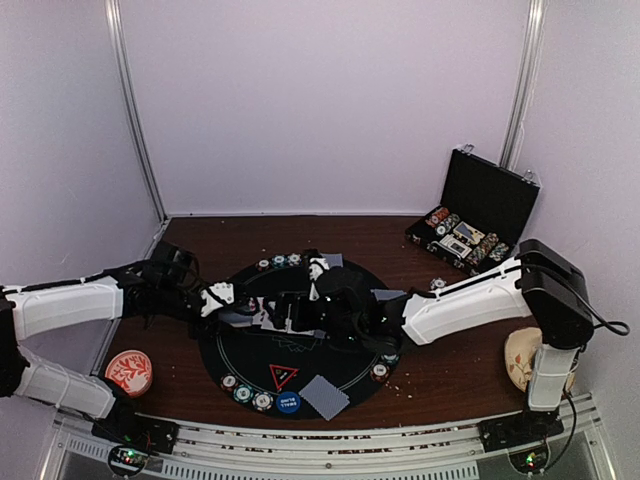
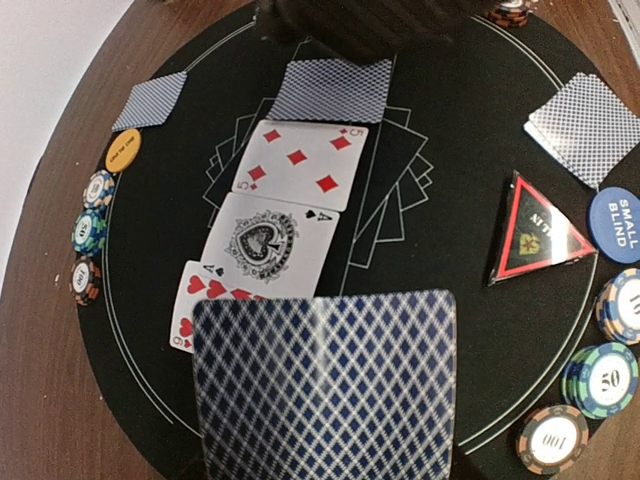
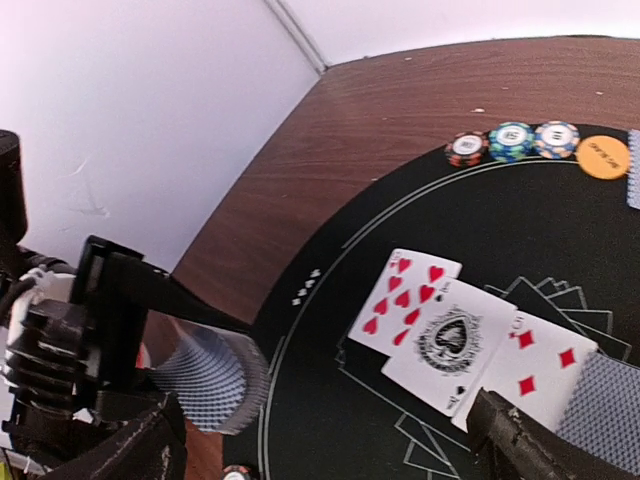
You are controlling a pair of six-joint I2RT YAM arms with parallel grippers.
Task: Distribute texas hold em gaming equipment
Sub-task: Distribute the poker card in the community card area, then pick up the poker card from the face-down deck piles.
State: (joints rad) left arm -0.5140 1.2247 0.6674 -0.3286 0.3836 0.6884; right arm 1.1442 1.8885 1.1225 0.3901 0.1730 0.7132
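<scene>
At mat's left side, left gripper (image 1: 228,298) was narrow, clamped on the deck (image 3: 205,385) of grey-blue-backed cards, held just above the round black mat (image 2: 460,290). Mid-mat, three cards lay face up in an overlapping row: nine of hearts (image 2: 200,295), ace of spades (image 2: 270,245), five of diamonds (image 2: 300,165). A face-down card (image 2: 333,90) lay at the row's end against the five; whether it overlapped or only touched was hard to tell. Right gripper (image 3: 325,430) hovered over that card, jaws wide, nothing held. Far right, an open black case (image 1: 480,215) held more chips.

Judged step: dealing the board. To do it well, right should lift straight up so no finger drags the card, then pinch only the top card off the deck. Left should hold the deck level and low. The next card should go in line with the row, beside the last.
</scene>
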